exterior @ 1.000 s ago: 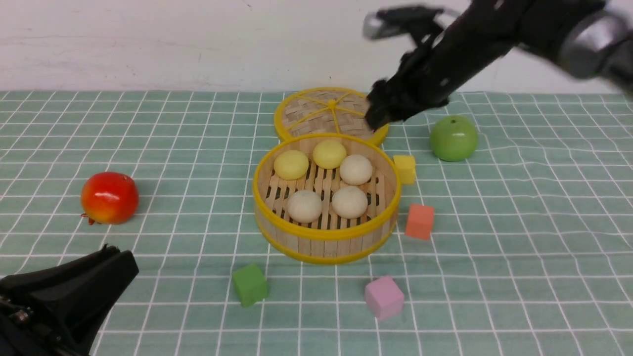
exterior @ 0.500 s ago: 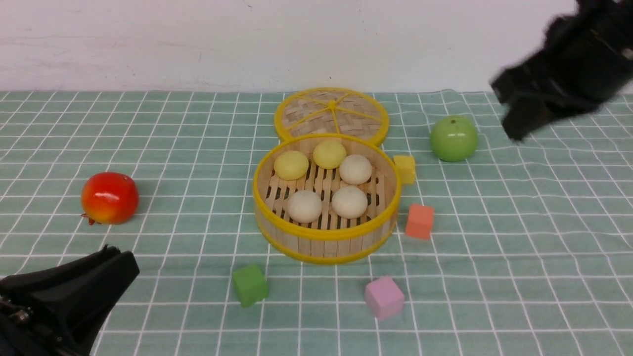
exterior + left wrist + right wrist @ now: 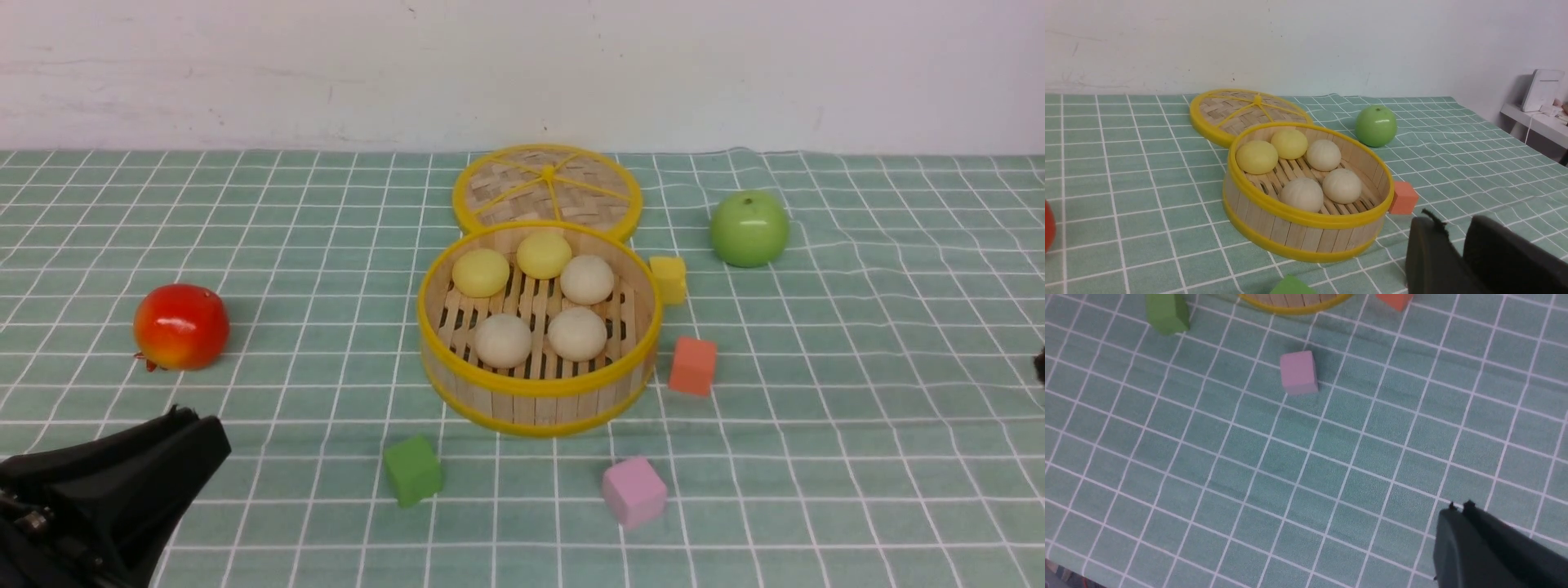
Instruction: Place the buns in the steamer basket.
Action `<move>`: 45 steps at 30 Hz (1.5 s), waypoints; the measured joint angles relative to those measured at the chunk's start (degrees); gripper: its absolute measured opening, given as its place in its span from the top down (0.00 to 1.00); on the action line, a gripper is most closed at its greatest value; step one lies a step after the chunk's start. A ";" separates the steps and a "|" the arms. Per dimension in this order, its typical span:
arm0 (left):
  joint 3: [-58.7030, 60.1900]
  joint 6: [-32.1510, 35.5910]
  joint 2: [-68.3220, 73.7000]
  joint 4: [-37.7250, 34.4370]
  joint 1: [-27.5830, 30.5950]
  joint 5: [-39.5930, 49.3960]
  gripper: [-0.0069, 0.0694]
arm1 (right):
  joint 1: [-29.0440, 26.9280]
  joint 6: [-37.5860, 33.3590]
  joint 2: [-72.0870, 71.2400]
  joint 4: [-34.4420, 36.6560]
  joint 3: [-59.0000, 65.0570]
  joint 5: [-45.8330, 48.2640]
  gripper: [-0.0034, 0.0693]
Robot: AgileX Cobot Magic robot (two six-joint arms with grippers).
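While the round bamboo steamer basket with yellow rims (image 3: 537,390) stands mid-desk on the green checked cloth (image 3: 857,457), all five small round buns (image 3: 531,302), three beige-white and two pale yellow, lie inside it. The flat woven yellow-rimmed lid (image 3: 547,184) touches its far rim. My left jaws (image 3: 1455,245), near the basket's front left, are slightly parted and empty. My right jaws (image 3: 1459,512), front right of the basket, are closed on nothing.

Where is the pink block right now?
In the front view the pink cube sits on the green checked cloth, nearer the robot than the steamer basket, right of the green cube.
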 joint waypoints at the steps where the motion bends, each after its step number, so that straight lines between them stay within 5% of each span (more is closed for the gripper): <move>1: 0.00 0.00 0.00 0.00 0.00 0.06 0.74 | 0.00 0.00 -0.81 0.00 0.00 0.00 0.96; 11: 0.00 0.00 0.00 -0.10 0.00 0.06 0.74 | -4.07 -2.26 -10.36 -2.15 3.54 -1.00 0.95; 19: 0.00 0.00 0.00 -0.22 0.00 0.16 0.73 | -16.06 -6.71 -43.73 -2.56 42.28 -23.58 0.95; 29: 0.00 0.00 0.00 -0.22 0.00 0.90 0.72 | -17.80 -6.71 -56.36 -1.60 68.61 -50.65 0.95; 45: 0.00 0.00 0.00 -0.22 0.00 1.43 0.71 | -17.80 -6.01 -56.36 -6.39 71.69 -50.77 0.95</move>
